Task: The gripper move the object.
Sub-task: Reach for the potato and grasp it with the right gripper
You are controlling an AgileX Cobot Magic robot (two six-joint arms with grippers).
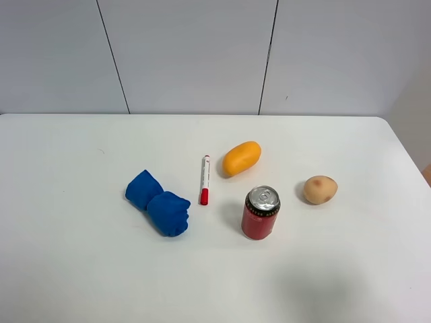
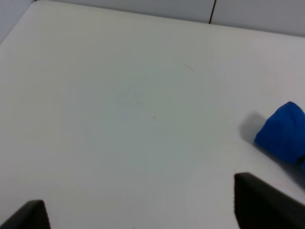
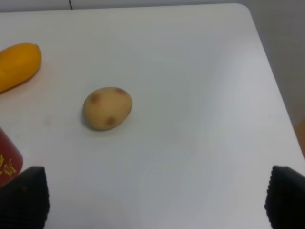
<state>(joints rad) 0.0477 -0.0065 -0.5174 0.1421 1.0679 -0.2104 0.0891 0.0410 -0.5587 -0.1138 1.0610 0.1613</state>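
Observation:
The potato, small and tan with brownish spots, lies on the white table to the right of the red can. It also shows in the right wrist view, ahead of my right gripper, whose dark fingertips stand wide apart and empty. My left gripper is open and empty over bare table, with dark fingertips near the blue cloth. Neither gripper shows in the exterior high view.
An orange-yellow oval fruit lies behind the can, and also shows in the right wrist view. A red-capped marker lies left of it. A crumpled blue cloth sits further left. The table's right edge is near the potato.

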